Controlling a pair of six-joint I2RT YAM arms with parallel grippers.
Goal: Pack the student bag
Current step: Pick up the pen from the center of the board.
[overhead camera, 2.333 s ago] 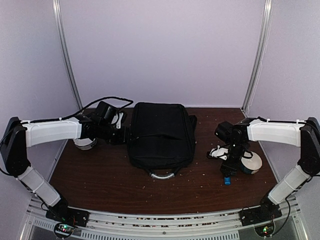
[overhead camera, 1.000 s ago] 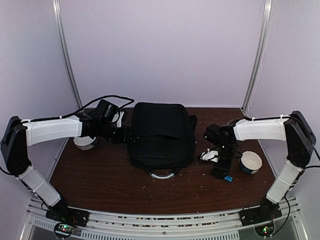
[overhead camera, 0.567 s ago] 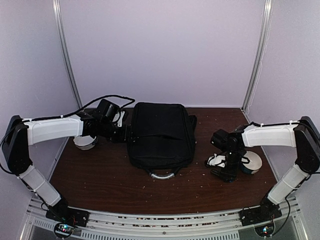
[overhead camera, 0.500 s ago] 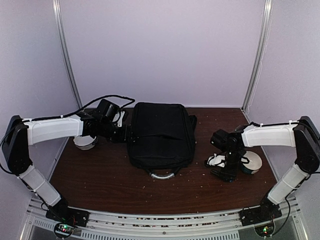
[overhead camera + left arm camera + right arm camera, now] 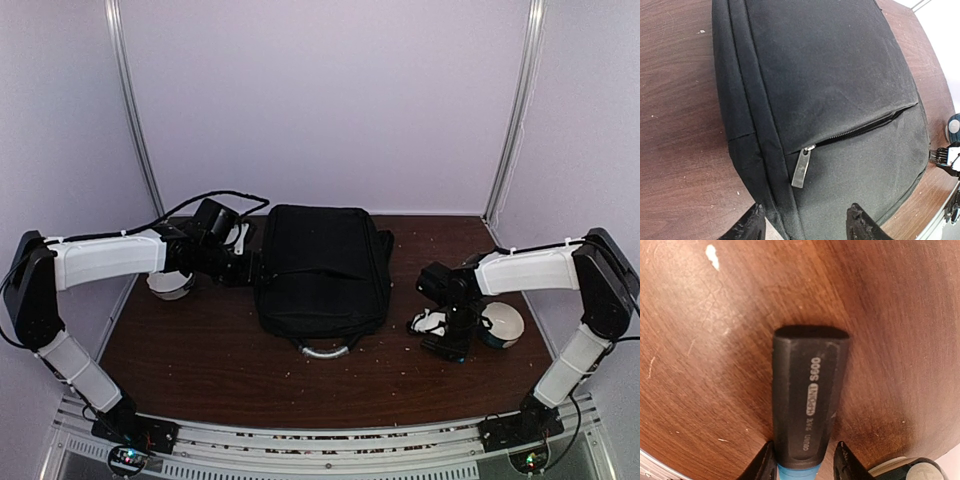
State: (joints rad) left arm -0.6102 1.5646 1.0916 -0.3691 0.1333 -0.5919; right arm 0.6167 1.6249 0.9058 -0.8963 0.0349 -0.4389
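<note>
Brown table (image 5: 200,350), student bag (image 5: 320,275) lying flat in the middle. Looks like the right hand (image 5: 802,460) just dropped and clamped onto the black highlighter (image 5: 807,410), so that's probably going in next. The left hand (image 5: 805,227) hovers fingers-apart over the bag's edge.

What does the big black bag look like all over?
The student bag is a big black backpack of soft fabric, lying flat on the brown table with its grey loop handle toward the near edge. A front pocket zipper runs across it, looking open, with a metal pull at its end. The left gripper, jaws open, sits over its edge; whether it touches is unclear.
</note>
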